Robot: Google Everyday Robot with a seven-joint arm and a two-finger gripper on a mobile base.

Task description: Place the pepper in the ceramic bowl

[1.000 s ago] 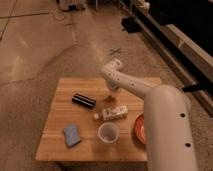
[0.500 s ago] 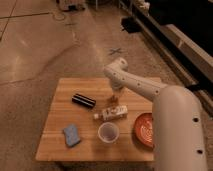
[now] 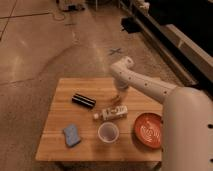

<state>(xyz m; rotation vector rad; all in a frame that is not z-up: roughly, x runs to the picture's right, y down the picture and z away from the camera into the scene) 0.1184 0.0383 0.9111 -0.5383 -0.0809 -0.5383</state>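
My gripper (image 3: pixel 119 95) points down over the middle of the wooden table (image 3: pixel 60 150), at the end of the white arm that reaches in from the right. The small orange pepper (image 3: pixel 116 99) shows right at its tip, and the gripper is shut on it, just above the white bottle (image 3: pixel 112 113). The red-orange ceramic bowl (image 3: pixel 149 131) with pale swirls sits at the table's right front, to the right of the gripper and nearer to me, partly hidden by the arm's bulk.
A black cylinder (image 3: pixel 83 100) lies left of the gripper. A small white cup (image 3: pixel 108 132) stands in front of the bottle, and a blue sponge (image 3: pixel 71 135) lies at the left front. Bare floor surrounds the table.
The arm has swung a little to the right, with the pepper at the gripper's tip. More of the bowl shows now.
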